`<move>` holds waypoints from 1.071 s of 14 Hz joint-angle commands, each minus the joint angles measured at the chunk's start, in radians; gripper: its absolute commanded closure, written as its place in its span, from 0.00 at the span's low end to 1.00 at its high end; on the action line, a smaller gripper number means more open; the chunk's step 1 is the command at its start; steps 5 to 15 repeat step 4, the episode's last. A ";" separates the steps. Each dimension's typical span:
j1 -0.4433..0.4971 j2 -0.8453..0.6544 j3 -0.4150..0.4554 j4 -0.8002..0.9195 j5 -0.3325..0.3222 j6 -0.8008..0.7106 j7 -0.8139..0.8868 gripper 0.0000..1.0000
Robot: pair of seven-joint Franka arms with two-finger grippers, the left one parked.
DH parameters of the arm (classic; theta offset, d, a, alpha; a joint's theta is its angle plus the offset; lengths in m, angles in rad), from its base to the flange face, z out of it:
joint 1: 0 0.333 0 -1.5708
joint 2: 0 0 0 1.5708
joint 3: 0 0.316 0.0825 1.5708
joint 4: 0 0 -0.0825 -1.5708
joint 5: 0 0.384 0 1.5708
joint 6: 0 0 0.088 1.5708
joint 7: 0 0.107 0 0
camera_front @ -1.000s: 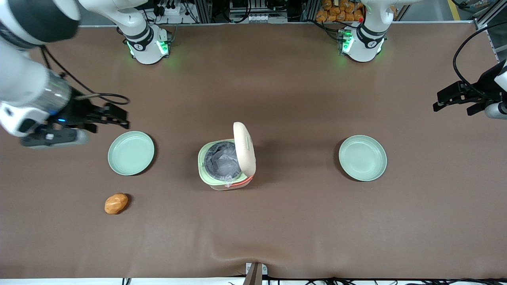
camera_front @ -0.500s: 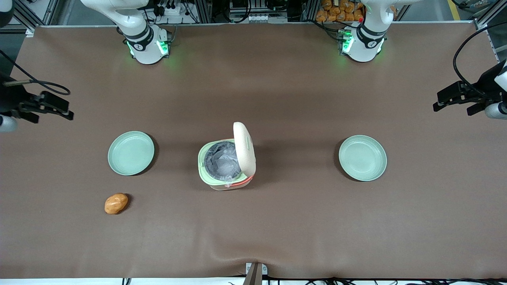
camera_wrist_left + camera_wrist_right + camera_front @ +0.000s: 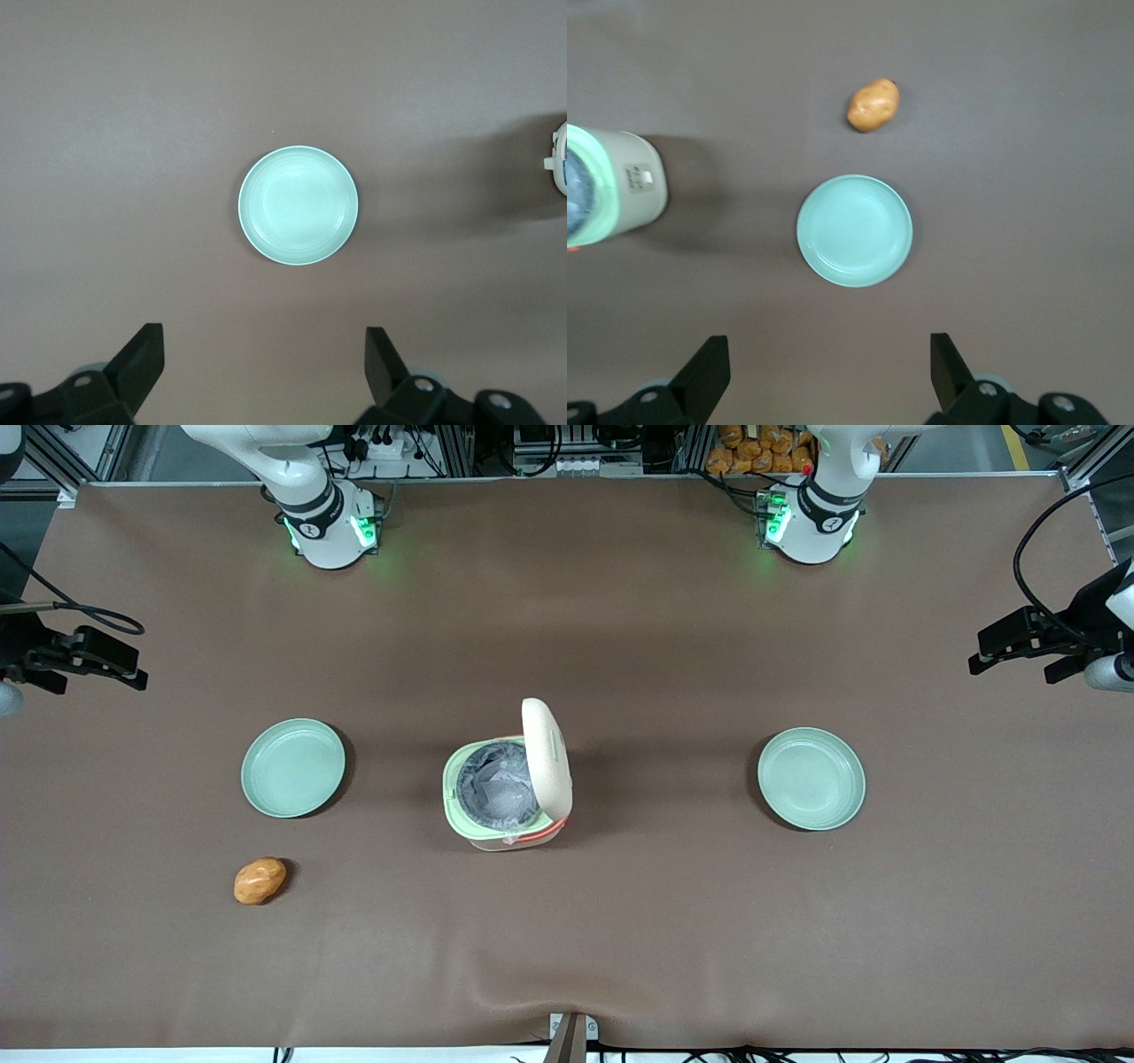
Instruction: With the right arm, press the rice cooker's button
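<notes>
The rice cooker (image 3: 496,825) stands in the middle of the table with its speckled cream lid (image 3: 547,755) raised upright and the grey plastic bag inside showing. Its cream side and pale green rim show in the right wrist view (image 3: 620,190). My right gripper (image 3: 131,662) hangs at the working arm's end of the table, well away from the cooker and high above the cloth. In the right wrist view the gripper (image 3: 830,359) is open and empty above the brown cloth, near a pale green plate.
A pale green plate (image 3: 293,767) lies between my gripper and the cooker; it shows in the right wrist view (image 3: 855,230). An orange-brown potato-like lump (image 3: 260,880) lies nearer the front camera than that plate. A second green plate (image 3: 811,778) lies toward the parked arm's end.
My right arm has drawn away from the plate toward the working arm's end of the table; only the gripper now shows at the view's edge. The cooker, plates and lump have not moved.
</notes>
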 commanded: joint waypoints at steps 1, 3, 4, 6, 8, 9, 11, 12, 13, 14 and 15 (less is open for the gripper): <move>-0.014 -0.032 0.017 -0.028 -0.020 -0.018 0.002 0.00; -0.014 -0.032 0.017 -0.028 -0.017 -0.019 0.002 0.00; -0.014 -0.033 0.018 -0.028 -0.016 -0.022 0.003 0.00; -0.014 -0.033 0.018 -0.028 -0.016 -0.022 0.003 0.00; -0.014 -0.033 0.018 -0.028 -0.016 -0.022 0.003 0.00; -0.014 -0.033 0.018 -0.028 -0.016 -0.022 0.003 0.00; -0.014 -0.033 0.018 -0.028 -0.016 -0.022 0.003 0.00; -0.014 -0.033 0.018 -0.028 -0.016 -0.022 0.003 0.00; -0.014 -0.033 0.018 -0.028 -0.016 -0.022 0.003 0.00; -0.014 -0.033 0.018 -0.028 -0.016 -0.022 0.003 0.00; -0.014 -0.033 0.018 -0.028 -0.016 -0.022 0.003 0.00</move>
